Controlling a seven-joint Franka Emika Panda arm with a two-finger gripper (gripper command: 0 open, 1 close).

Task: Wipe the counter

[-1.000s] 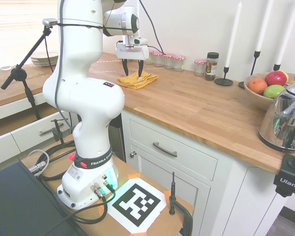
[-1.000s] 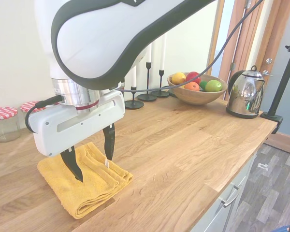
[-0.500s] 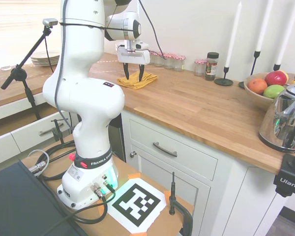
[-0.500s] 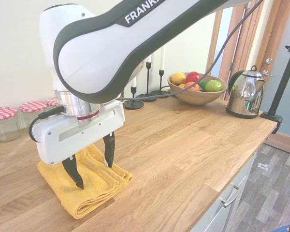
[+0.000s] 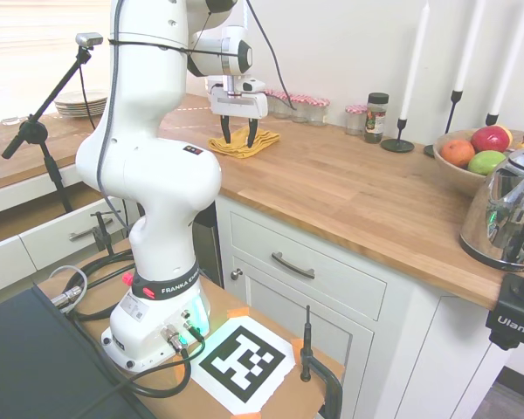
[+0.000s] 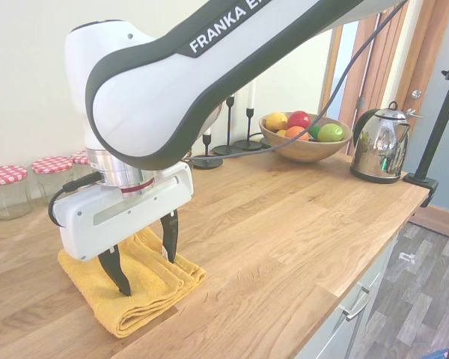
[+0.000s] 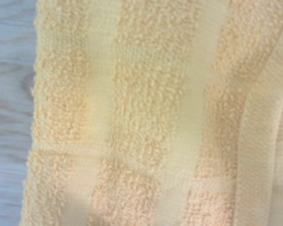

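Observation:
A folded yellow towel point(image 5: 266, 138) point(image 6: 159, 301) lies on the honey-brown wooden counter point(image 5: 349, 192) point(image 6: 284, 224), toward its back left part. My gripper point(image 5: 237, 140) point(image 6: 147, 273) stands open directly over the towel. Its two dark fingers point straight down and straddle the towel's middle, with the tips at or just on the cloth. The wrist view is filled by the towel's terry weave point(image 7: 146, 113), with a strip of counter point(image 7: 9, 94) along one side. Nothing is held.
Red-lidded jars point(image 5: 299, 106) point(image 6: 6, 188) line the wall behind the towel, with a spice jar point(image 5: 376, 117) further along. Candlesticks point(image 5: 398, 131), a fruit bowl point(image 5: 472, 161) point(image 6: 303, 142) and a steel kettle point(image 5: 506, 214) point(image 6: 379, 149) stand to the right. Plates point(image 5: 80, 105) are stacked at the far left.
The gripper has come down onto the towel, staying open. The towel has not moved.

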